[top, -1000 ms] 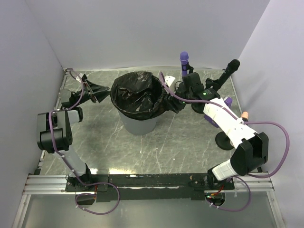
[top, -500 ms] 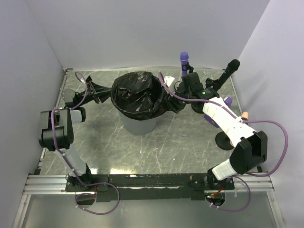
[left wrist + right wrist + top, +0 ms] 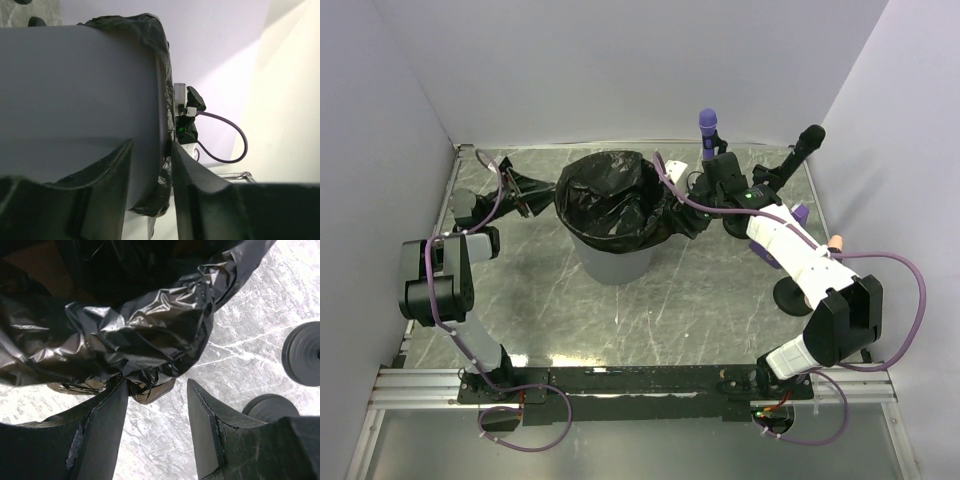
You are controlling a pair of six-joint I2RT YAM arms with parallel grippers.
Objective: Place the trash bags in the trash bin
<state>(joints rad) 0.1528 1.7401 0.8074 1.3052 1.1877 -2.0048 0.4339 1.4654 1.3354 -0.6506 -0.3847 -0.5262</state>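
Well, trash bag [image 3: 615, 195] sits in trash bin [image 3: 610, 262], hem over rim, so mostly done I'd say; hem wants tidying. My L gripper [image 3: 151, 150] & R gripper [image 3: 156, 382]: fingers apart, nothing clamped.

the trash bin [image 3: 610, 258] stands on the table [image 3: 670, 310] toward the far middle, with the trash bag [image 3: 615, 195] in it and folded out over its rim. the left gripper [image 3: 527, 190] is just left of the bin at rim height, the right gripper [image 3: 682, 208] just right of it at the bag's overhang. behind the right gripper stands an upright microphone [image 3: 707, 128], a tilted microphone [image 3: 806, 145] is further right, and a round base [image 3: 790, 296] sits on the table nearer, beside the right arm.
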